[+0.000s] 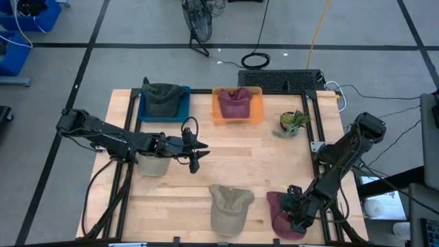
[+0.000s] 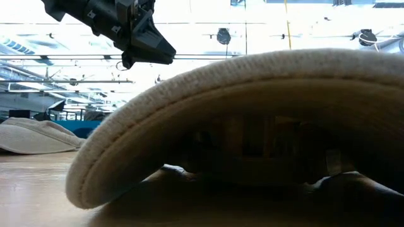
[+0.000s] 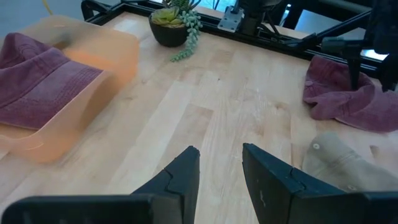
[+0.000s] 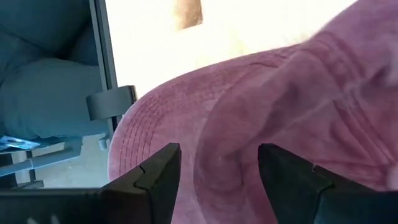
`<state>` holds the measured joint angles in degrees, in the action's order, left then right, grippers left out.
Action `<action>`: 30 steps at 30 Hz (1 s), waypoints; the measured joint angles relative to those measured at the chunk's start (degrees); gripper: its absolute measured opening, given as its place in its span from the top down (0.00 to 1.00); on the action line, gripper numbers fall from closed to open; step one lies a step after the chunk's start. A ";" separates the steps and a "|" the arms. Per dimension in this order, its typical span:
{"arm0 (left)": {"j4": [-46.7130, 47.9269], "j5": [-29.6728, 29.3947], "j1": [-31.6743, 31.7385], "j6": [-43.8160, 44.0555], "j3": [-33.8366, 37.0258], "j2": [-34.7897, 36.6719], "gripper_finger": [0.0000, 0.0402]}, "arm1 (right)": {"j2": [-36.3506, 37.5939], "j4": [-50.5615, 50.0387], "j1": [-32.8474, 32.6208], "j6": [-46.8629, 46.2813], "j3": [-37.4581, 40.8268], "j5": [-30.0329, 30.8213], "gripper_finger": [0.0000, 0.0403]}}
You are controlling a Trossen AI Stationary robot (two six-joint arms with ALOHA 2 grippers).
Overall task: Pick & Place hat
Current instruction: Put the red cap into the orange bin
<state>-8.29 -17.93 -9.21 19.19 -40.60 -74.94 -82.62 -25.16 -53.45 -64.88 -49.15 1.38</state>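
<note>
High view: you had the right gripper (image 1: 296, 206) low at the near right corner of the surface (image 1: 260, 158), right over the maroon hat (image 1: 285, 218) lying there. The left gripper (image 1: 195, 152) waited mid-surface, above the wood. A beige hat (image 1: 228, 206) lay at the near edge; another maroon hat sat in the orange bin (image 1: 238, 116), a dark green hat in the blue bin (image 1: 145, 110).

Low view: the beige hat's brim (image 2: 252, 113) filled the picture; the left gripper (image 2: 148, 47) hung in the air above the surface, holding nothing.

Left wrist view: its fingers (image 3: 180, 180) stood partly apart with bare wood between them. The plant (image 3: 174, 25) and the orange bin (image 3: 87, 81) lay ahead.

Right wrist view: the fingers (image 4: 155, 174) stood wide apart astride a fold of the maroon hat (image 4: 261, 130), not yet clamped on it.

Advice: you would have done well to sink until the fold sat deep between the fingers, then close on the crown cloth rather than the brim edge, and lift straight up so the hat cleared the frame rail beside it.
</note>
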 joint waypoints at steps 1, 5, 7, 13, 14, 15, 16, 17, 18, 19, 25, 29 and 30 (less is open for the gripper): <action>0.00 -0.02 0.01 0.01 0.00 0.00 0.69 | -0.55 0.23 -0.13 -0.22 0.00 -0.01 0.52; 0.00 -0.03 0.00 0.27 0.00 0.00 0.69 | -1.67 -0.31 -0.30 -0.89 0.02 -0.04 0.53; 0.02 -0.05 0.01 0.29 0.00 0.00 0.69 | -1.65 -0.90 -0.30 -0.87 0.02 -0.04 0.54; 0.00 -0.09 0.01 0.45 0.00 0.00 0.69 | -1.63 -0.84 -0.30 -1.05 0.02 0.01 0.60; 0.00 -0.09 0.02 0.47 0.00 0.00 0.69 | -1.65 -0.84 -0.30 -1.02 0.02 0.05 0.62; 0.00 -0.07 0.00 0.47 0.00 0.00 0.69 | -1.63 -0.84 -0.30 -0.88 0.02 0.09 0.63; 0.00 -0.08 0.01 0.47 0.00 0.00 0.69 | -1.63 -0.84 -0.29 -0.68 0.02 0.12 0.64; 0.00 -0.08 0.02 0.47 0.00 0.00 0.69 | -1.63 -0.84 -0.28 -0.55 0.02 0.13 0.65; 0.00 -0.09 0.00 0.49 0.00 0.00 0.69 | -1.63 -0.85 -0.28 -0.55 0.02 0.14 0.67; 0.00 -0.09 0.00 0.49 0.00 0.00 0.69 | -1.63 -0.86 -0.28 -0.55 0.02 0.16 0.68; -0.25 -0.15 0.00 0.61 0.00 0.00 0.69 | -1.63 -0.27 -0.28 -0.50 0.02 0.12 0.73; -1.41 -0.17 0.00 0.65 0.00 0.00 0.69 | -1.63 0.57 -0.28 -0.16 0.02 0.09 0.75; -1.76 -0.17 0.02 0.63 0.00 0.00 0.69 | -1.63 0.72 -0.28 0.39 0.02 0.09 0.76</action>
<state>-10.06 -18.11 -9.20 19.82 -40.60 -74.94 -84.25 -24.45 -53.74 -64.49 -49.12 1.48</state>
